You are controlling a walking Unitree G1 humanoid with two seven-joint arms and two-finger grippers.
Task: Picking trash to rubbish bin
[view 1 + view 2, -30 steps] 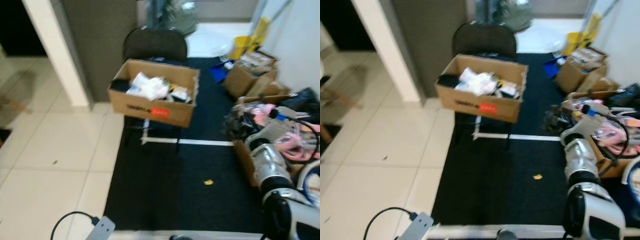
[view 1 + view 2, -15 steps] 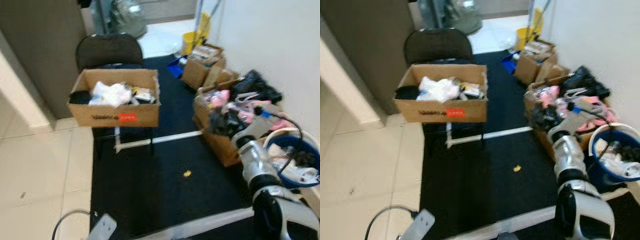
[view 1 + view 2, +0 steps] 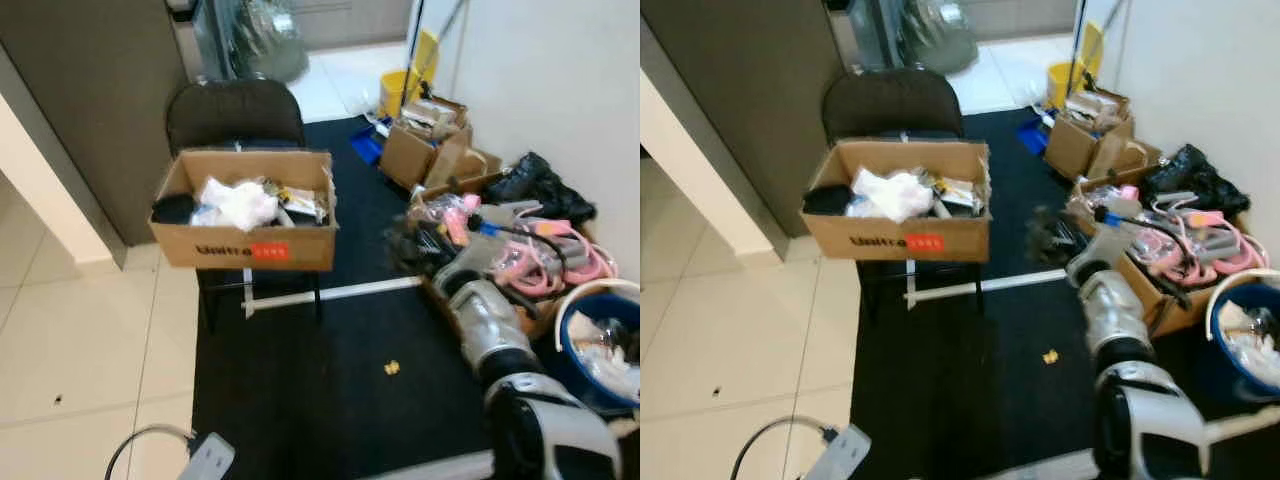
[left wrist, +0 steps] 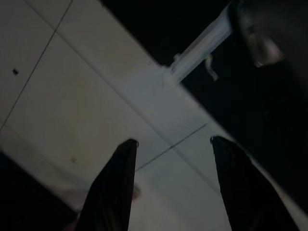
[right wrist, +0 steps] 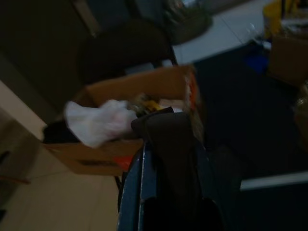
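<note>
Standing on seat of black chair [image 3: 235,112]: open brown cardboard box with red label [image 3: 246,205], serving as rubbish bin; front face printed, red patch near centre.
Box contents: crumpled white plastic or paper [image 3: 238,200] heaped at centre, dark item at one end, small printed packets at the other; fill level below the rim.
Trash on floor: one small yellow crumpled scrap [image 3: 392,368], lying on black carpet [image 3: 320,400] in front of the chair, well apart from the box and near the right arm; kind of material cannot be told.
Second container: brown cardboard box against the white wall [image 3: 520,300], holding pink cables or hangers [image 3: 520,262] and dark items, overfull.
Third container: blue round bucket with white rim [image 3: 600,340], beside that box, holding pale crumpled items.
Fourth container: smaller brown cardboard box [image 3: 420,150] further back, flaps open, mixed contents; yellow bucket [image 3: 400,92] behind it.
Right gripper [image 5: 168,144]: raised forward, pointed toward the box on the chair; black fingers holding a dark item between them.
Left gripper [image 4: 173,159]: hanging over pale floor tiles [image 4: 96,106] at carpet edge; fingers apart, nothing held.
Robot's own left arm: grey camera bracket with black cable [image 3: 205,455], above tiles.
</note>
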